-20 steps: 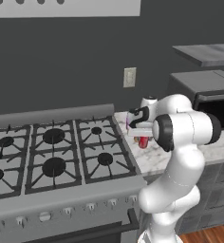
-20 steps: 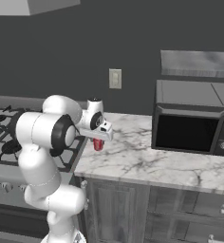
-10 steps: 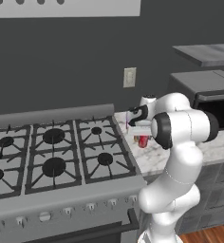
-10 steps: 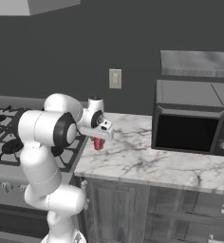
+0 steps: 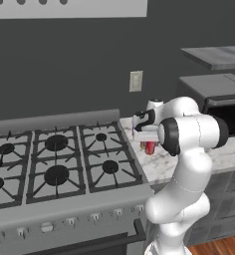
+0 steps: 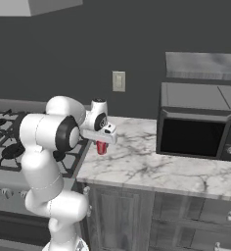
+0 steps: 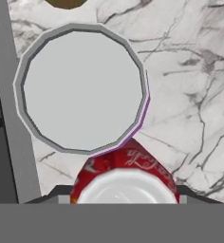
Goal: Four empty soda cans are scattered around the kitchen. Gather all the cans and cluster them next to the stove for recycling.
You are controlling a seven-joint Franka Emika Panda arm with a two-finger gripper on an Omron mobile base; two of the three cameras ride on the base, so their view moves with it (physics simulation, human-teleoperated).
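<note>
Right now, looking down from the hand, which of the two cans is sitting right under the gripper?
The red can, at the bottom edge of the hand view by the gripper. The purple can with the flat grey top stands just beyond it, beside the stove.

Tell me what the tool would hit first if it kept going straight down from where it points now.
Most likely the red can directly beneath the tool, standing on the marble counter beside the stove. A purple can stands just beyond it, seemingly off the line; depth is unclear.

Red can [image 7: 126, 173] beside purple can [image 7: 83, 90] on marble counter [image 7: 190, 95].
</note>
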